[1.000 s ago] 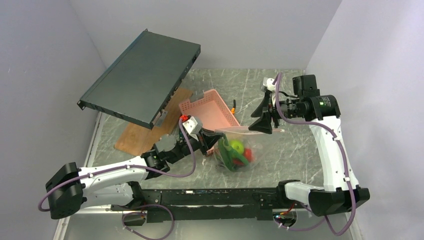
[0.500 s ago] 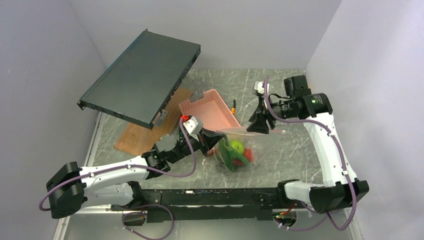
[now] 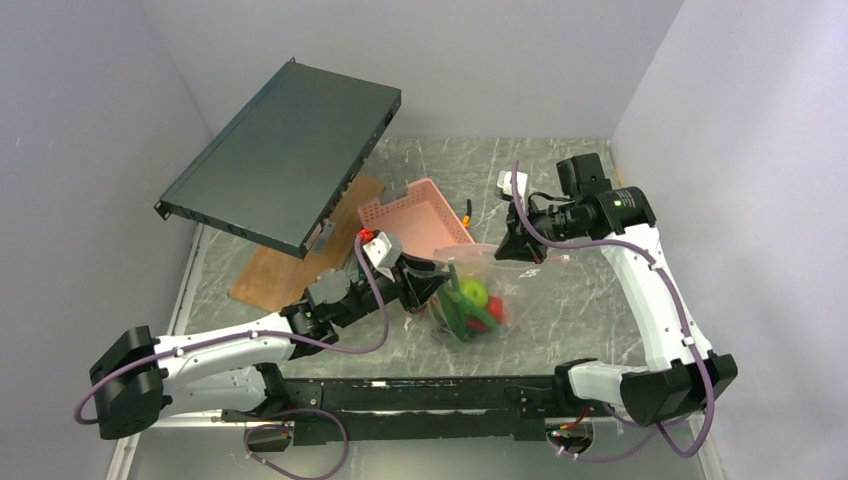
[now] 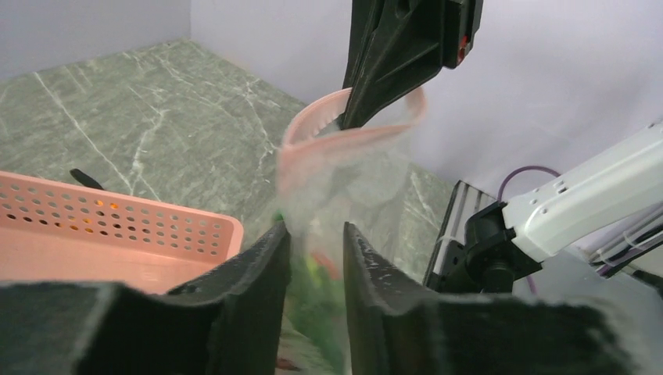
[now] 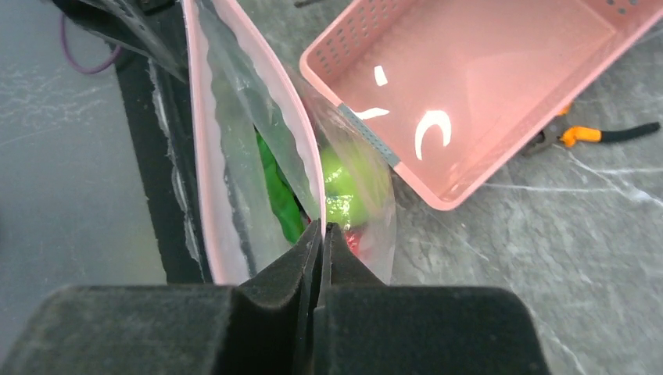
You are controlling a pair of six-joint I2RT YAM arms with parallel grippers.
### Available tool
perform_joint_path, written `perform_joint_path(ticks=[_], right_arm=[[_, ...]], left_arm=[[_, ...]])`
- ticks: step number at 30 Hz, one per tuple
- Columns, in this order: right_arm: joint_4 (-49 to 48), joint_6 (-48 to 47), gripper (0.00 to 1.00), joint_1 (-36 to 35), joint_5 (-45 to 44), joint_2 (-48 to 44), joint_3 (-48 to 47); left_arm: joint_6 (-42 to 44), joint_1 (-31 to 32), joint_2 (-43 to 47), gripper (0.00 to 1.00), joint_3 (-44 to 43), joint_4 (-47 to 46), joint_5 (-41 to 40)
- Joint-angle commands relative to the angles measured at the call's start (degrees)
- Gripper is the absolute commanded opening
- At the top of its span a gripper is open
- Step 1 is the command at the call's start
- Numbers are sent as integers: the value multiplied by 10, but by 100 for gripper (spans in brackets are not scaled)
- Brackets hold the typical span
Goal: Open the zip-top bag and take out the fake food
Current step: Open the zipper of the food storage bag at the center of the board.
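Bag mouth is spread open, with the food all inside.
My right gripper (image 5: 320, 232) is clenched on one pink lip of the zip-top bag (image 5: 234, 156), which hangs beside the basket (image 5: 485, 94). My left gripper (image 4: 317, 234) is slightly parted around the film. The fake food (image 5: 342, 191) is not yet lifted out.

Pale lilac walls (image 3: 500, 60) on three sides; grey-green marbled tabletop (image 3: 450, 160), evenly lit

The right tool (image 3: 510, 252) holds the zip-top bag (image 3: 492, 283) beside the pink basket (image 3: 398, 207).
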State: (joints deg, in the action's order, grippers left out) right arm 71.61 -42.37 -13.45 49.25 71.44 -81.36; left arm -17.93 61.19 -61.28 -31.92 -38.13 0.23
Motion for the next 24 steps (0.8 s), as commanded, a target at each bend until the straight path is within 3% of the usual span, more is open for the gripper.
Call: perform_joint_path(ticks=[1,7,11,18,24], right_arm=[[-13,5,0,13,-54,-37,-24],[5,0,0,94,-54,-65,-61],[-13,16,0,159,-65,-81,-79],[-135,105,0,186,-184,-43,-112],[-219,129,0,191,-270,19,-165]], left_arm=[[-22,-1,47,49,-1,4,9],[-28,-1,130,86,10,51,7],[-36,-1,182,99,11,93,6],[-111,-2,233,100,18,162,-38],[-144,-2,239,100,34,158,-31]])
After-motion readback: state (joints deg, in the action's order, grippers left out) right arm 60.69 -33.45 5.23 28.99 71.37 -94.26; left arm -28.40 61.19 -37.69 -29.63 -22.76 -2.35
